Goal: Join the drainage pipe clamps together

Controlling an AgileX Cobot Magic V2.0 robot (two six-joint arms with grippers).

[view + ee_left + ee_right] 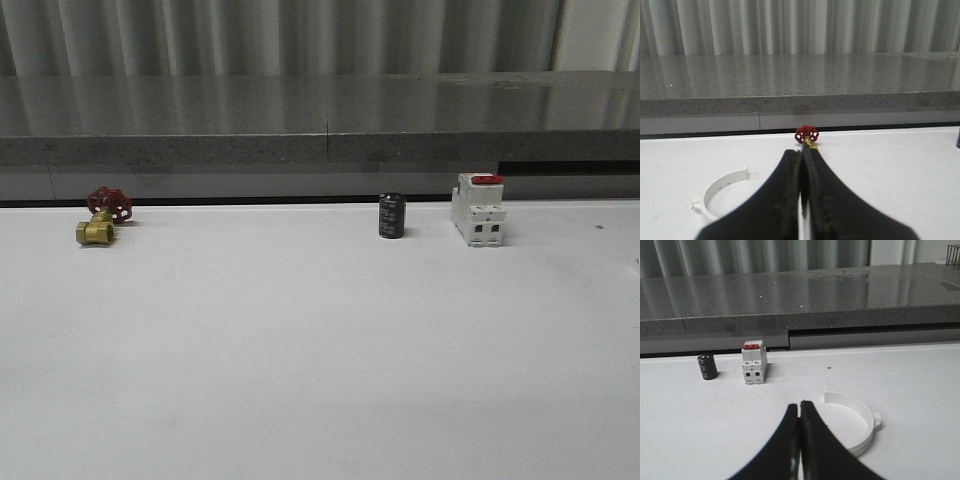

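One white half-ring drainage pipe clamp (pixel 720 187) lies flat on the white table in the left wrist view, beside my left gripper (pixel 801 152), which is shut with nothing between its black fingers. A second white half-ring clamp (pixel 860 422) with a small end tab lies on the table in the right wrist view, close beside my right gripper (pixel 799 406), also shut and empty. Neither gripper touches a clamp.
A brass valve with a red handwheel (pixel 103 215) sits at the table's back left. A small dark cylinder (pixel 391 215) and a white boxy switch with a red top (pixel 478 210) stand at the back right. A grey stone ledge (pixel 320 125) runs behind the table.
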